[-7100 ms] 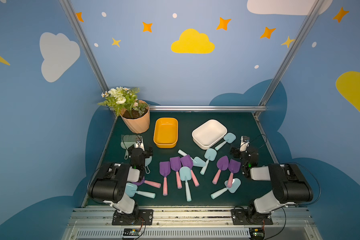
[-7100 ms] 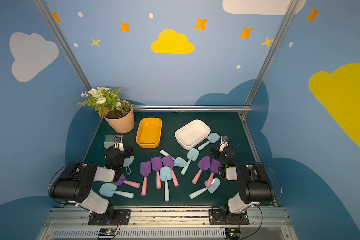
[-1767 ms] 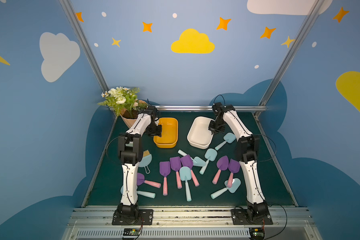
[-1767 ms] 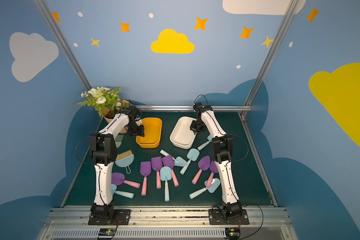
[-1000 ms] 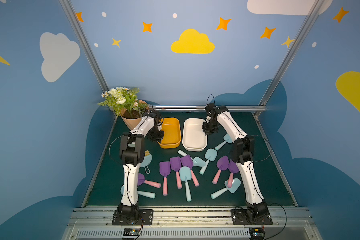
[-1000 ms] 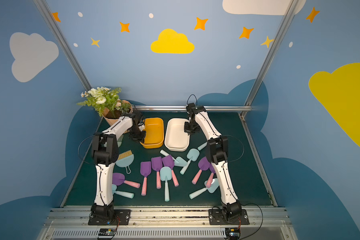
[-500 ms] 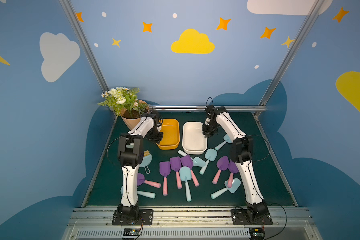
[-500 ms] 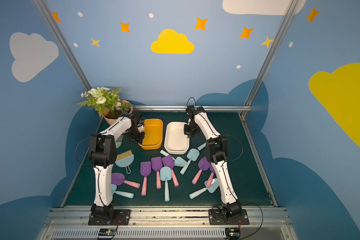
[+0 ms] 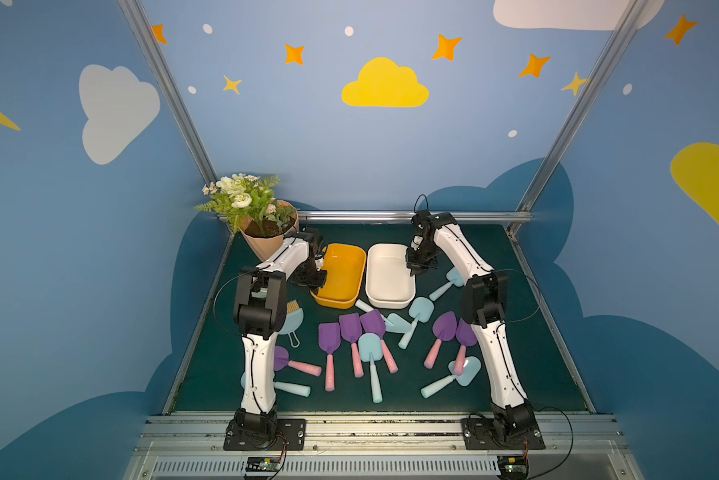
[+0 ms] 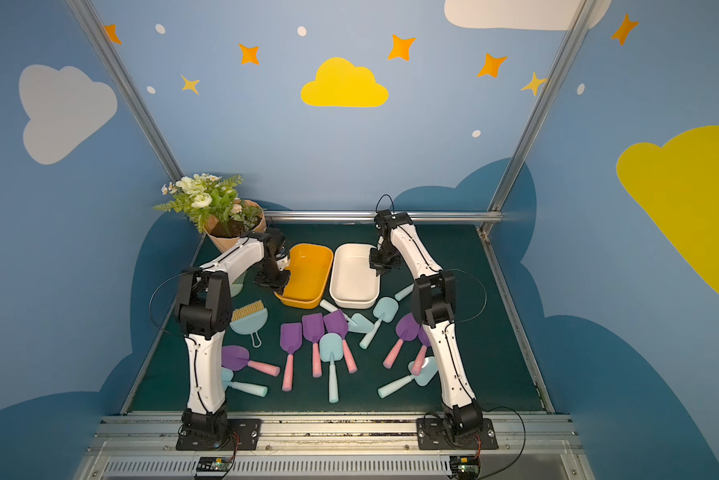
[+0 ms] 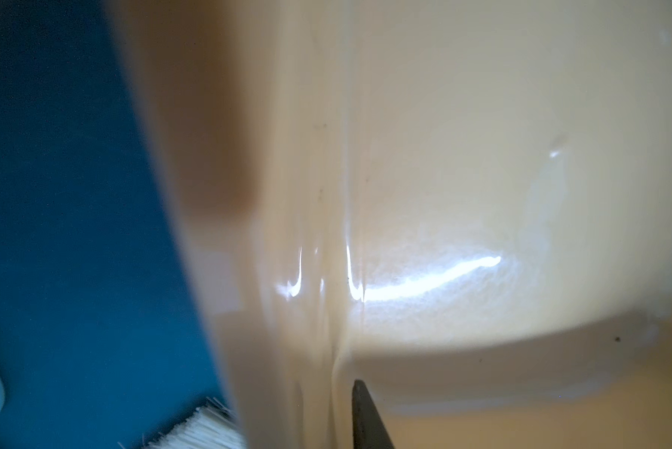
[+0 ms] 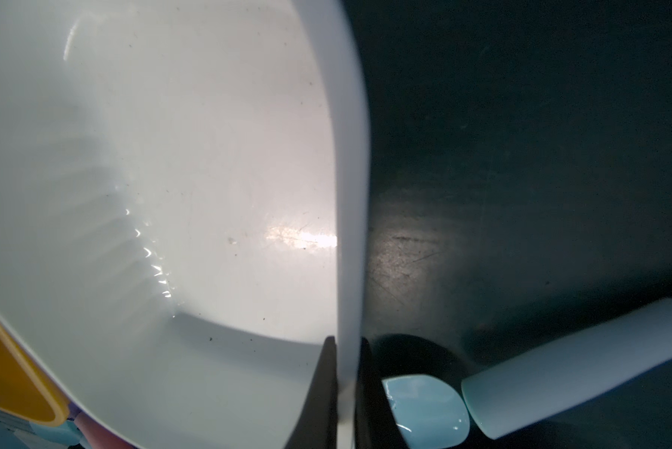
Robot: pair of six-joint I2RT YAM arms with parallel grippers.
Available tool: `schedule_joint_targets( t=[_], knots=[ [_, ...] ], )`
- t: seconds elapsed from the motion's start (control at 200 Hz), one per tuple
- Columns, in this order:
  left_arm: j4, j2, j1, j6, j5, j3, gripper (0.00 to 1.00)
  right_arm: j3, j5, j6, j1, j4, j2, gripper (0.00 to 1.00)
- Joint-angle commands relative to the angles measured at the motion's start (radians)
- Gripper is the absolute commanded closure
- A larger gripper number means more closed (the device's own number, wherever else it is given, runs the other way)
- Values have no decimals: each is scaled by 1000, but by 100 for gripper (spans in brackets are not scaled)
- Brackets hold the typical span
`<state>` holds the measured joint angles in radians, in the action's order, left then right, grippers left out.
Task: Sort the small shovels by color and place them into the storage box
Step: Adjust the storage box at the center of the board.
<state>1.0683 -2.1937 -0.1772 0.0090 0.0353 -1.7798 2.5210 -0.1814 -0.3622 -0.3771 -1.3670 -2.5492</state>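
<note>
While both arms are stretching toward the far half of the mat point(image 9: 532, 357), both top views are showing the left gripper point(image 9: 314, 279) clamping narrow on the outer long wall of the yellow tub point(image 9: 341, 302) and the right gripper point(image 9: 419, 268) clamping the outer long wall of the white tub point(image 9: 389, 304). The tubs are sitting side by side, almost touching, long axes running away from the bases. The shovels point(image 9: 351, 330) are mostly lying nearer the bases than the tubs, none inside (most handles are pointing back toward the robot). The purple cluster is lying closer to the left arm. Room is tightening on the left, where the flowerpot point(image 9: 266, 245) is standing just beside that arm.

The left wrist view is filling with yellow wall. One dark finger point(image 11: 365, 420) is pressing its inside, its partner hidden, and a brush point(image 11: 202, 427) is lying just outside.

The right wrist view is showing both fingers straddling the white rim, with a blue shovel point(image 12: 423, 408) lying just beyond the outer finger, so releasing probably calls for lifting clear first.
</note>
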Motion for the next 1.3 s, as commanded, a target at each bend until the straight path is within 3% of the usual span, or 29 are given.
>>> schedule_joint_targets(
  t=[0.0, 0.125, 0.225, 0.31, 0.405, 0.591, 0.721, 0.901, 1.296],
  knots=[
    [11, 58, -11, -14, 4, 21, 97, 27, -7, -1, 5, -28, -8, 100],
    [2, 67, -15, -33, 11, 39, 95, 27, -10, -3, 6, -29, -9, 100],
    [-6, 78, -16, -49, 33, 42, 72, 27, -13, -6, 6, -29, -11, 100],
    [-13, 91, -16, -61, 50, 35, 66, 28, -13, -5, 7, -29, -10, 98],
    [-17, 111, -15, -69, 52, 24, 65, 27, -13, -6, 8, -29, -9, 96],
    [-19, 134, -15, -81, 46, -2, 70, 28, -11, -6, 7, -26, -5, 89],
    [-12, 101, -15, -79, 40, -33, 77, 27, -9, -9, 9, -23, 3, 75],
    [-9, 100, -13, -83, 71, -46, 97, 27, 1, 0, 10, -25, 15, 55],
    [-15, 235, -13, -104, 56, -27, 97, 25, 19, -35, 12, -21, 66, 46]
  ],
)
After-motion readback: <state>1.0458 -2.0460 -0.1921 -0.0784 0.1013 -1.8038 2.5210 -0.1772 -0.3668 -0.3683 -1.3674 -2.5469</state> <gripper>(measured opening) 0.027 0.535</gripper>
